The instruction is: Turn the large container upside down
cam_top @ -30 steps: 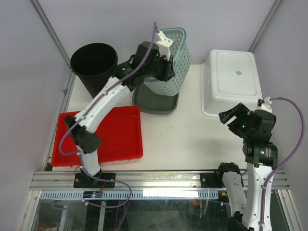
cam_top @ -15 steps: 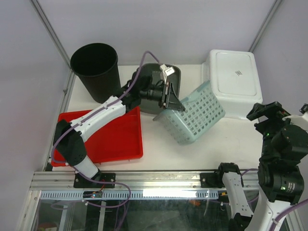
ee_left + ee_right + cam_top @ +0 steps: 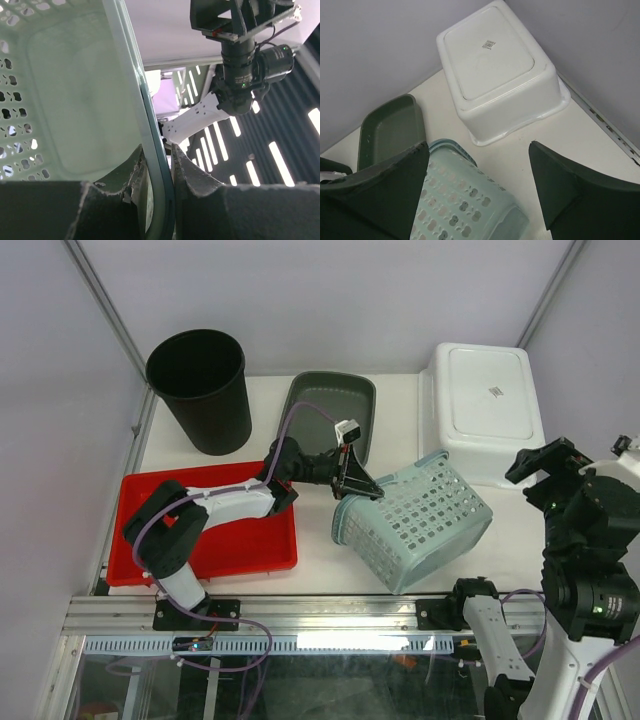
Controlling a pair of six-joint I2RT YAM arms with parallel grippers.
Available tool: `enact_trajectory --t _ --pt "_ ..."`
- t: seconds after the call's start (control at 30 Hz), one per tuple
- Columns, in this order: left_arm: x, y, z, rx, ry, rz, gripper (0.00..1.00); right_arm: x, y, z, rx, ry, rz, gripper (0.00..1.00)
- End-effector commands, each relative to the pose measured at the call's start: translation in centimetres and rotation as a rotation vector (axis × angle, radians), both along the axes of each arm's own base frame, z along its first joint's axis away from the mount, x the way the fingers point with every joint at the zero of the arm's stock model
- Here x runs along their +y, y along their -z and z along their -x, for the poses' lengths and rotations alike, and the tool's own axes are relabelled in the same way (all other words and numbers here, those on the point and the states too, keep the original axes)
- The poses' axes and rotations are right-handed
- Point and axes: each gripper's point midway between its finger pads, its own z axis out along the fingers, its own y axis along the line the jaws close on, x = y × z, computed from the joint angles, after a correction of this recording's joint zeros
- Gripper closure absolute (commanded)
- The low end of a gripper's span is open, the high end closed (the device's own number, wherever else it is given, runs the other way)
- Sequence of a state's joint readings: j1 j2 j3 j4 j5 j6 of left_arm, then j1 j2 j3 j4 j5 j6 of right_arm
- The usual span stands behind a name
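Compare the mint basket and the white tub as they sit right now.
The mint basket has walls full of holes, while the white tub has solid walls. The mint basket lies tipped on its side, while the white tub sits fully upside down, flat base up. The left hand pinches the mint basket's rim; nothing touches the white tub. Both are rectangular plastic containers on the table.

A black bin (image 3: 198,390) stands up straight in the far left corner of the table (image 3: 400,455). Just beside it, at the far edge, lies a dark green tray (image 3: 330,415) with its open side up. A red tray (image 3: 250,545) lies flat at the near left corner. A white tub (image 3: 485,400) sits upside down in the far right corner, with a small label on its bottom.
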State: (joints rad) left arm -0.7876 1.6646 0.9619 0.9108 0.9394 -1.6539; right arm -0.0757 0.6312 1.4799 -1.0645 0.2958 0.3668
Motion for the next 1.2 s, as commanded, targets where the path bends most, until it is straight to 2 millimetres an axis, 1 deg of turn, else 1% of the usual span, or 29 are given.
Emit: enact_trajectory --t 0.0,0.13,0.3,0.37,0.47,0.57,0.63,0.7,0.8,0.93,0.97,1.07,1.17 --pt "1.6 -3.3 0.9 0.064 0.008 0.214 1.00 1.8 0.3 -1.3 0.025 -0.116 -0.011 0.15" --pt "1.5 -1.8 0.1 0.148 -0.037 0.208 1.00 2.2 1.2 -1.6 0.059 -0.140 -0.018 0.15" --pt "1.3 1.2 -0.7 0.241 -0.071 0.174 1.00 2.7 2.2 -2.0 0.090 -0.168 -0.031 0.15" --pt "1.2 2.9 -1.0 0.273 -0.081 0.157 1.00 3.2 2.6 -2.2 0.103 -0.193 -0.039 0.15" --pt "1.7 5.2 -1.4 0.335 -0.103 0.145 1.00 4.1 3.2 -2.4 0.123 -0.240 -0.059 0.15" --pt "2.1 7.5 -1.8 0.386 -0.130 0.131 1.00 5.6 4.3 -2.9 0.154 -0.318 -0.099 0.15" --pt "2.2 8.9 -1.8 0.398 -0.138 0.110 1.00 6.9 5.4 -3.3 0.190 -0.388 -0.132 0.15" --pt "2.1 10.0 -1.8 0.397 -0.144 0.086 1.00 7.7 6.6 -3.6 0.230 -0.432 -0.159 0.15" --pt "2.0 11.5 -1.6 0.387 -0.150 0.051 1.00 8.0 7.6 -3.6 0.257 -0.449 -0.173 0.15" --pt "1.7 13.2 -1.5 0.352 -0.159 -0.006 1.00 8.0 8.0 -3.3 0.264 -0.449 -0.172 0.15" --pt "1.6 13.5 -1.5 0.344 -0.158 -0.017 0.96 8.0 8.1 -3.2 0.266 -0.449 -0.171 0.15" --pt "1.1 13.7 -1.7 0.311 -0.156 -0.036 0.67 8.0 8.3 -2.9 0.274 -0.451 -0.172 0.15" --pt "0.5 13.5 -2.1 0.260 -0.158 -0.068 0.46 8.0 8.4 -2.8 0.279 -0.450 -0.167 0.14"
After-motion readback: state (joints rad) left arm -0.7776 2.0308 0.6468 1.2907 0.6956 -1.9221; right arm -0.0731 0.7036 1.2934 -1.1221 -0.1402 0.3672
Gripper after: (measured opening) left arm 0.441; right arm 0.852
